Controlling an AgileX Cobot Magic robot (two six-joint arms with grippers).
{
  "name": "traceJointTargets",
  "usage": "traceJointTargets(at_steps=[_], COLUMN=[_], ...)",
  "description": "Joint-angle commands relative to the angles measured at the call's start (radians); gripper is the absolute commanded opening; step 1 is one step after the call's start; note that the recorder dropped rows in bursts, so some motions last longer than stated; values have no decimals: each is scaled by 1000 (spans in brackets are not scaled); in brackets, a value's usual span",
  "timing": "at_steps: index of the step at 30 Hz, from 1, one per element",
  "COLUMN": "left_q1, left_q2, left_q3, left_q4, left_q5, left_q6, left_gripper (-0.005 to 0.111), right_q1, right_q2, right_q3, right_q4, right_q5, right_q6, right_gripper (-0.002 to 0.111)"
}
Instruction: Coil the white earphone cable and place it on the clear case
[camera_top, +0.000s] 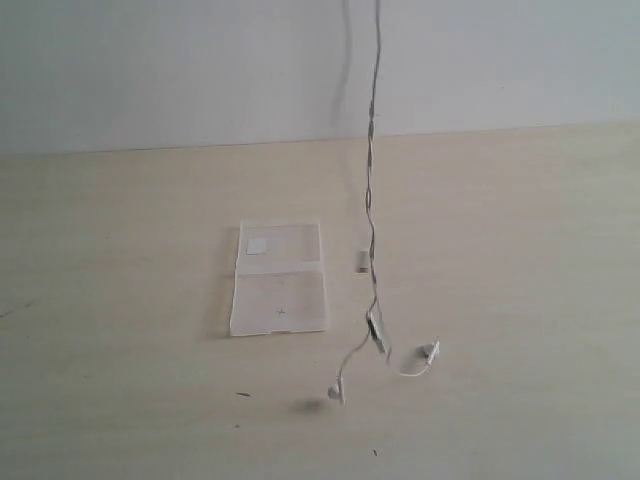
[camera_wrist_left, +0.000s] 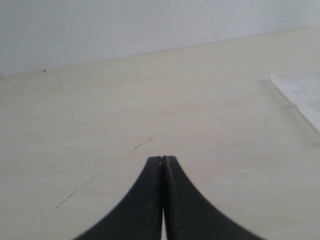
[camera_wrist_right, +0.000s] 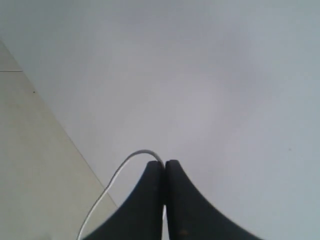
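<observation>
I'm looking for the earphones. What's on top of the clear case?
Only a small white sticker shows on the clear case. The white earphone cable hangs beside it, not on it. Nothing covers the case, so no part is hidden.

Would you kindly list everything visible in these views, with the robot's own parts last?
white earphone cable: one, white, hanging from above the frame toward the table, right of the case.
earbuds: two, white, at the cable's lower ends.
inline remote: one, greyish, on the cable above the earbuds.
clear case: one, transparent, open flat on the table.
sticker: one, white, on the case's far panel.
small piece: one, white, between case and cable; unidentifiable.
table: one, light wood.
wall: one, pale grey, behind the table.
left gripper: one, black, shut, empty, over the table.
right gripper: one, black, shut on the cable.
</observation>
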Motion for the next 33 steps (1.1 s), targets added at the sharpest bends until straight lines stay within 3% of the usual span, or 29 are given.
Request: traceJointTargets(at_steps=[1, 10, 33], left_q1=[-1, -1, -1], left_q2=[-7, -7, -7], left_q3=[-1, -1, -1], left_q4=[-9, -9, -9], left_q5=[-6, -6, -6], left_q6=[1, 1, 1], left_gripper=[0, 0, 0], right_q1=[0, 0, 0], right_q2=[-1, -5, -140], right_q3=[-6, -6, -6], right_q4=[-13, -93, -142], right_q5=[-100, -232, -189], right_q6=[43, 143, 224], right_gripper=[0, 0, 0])
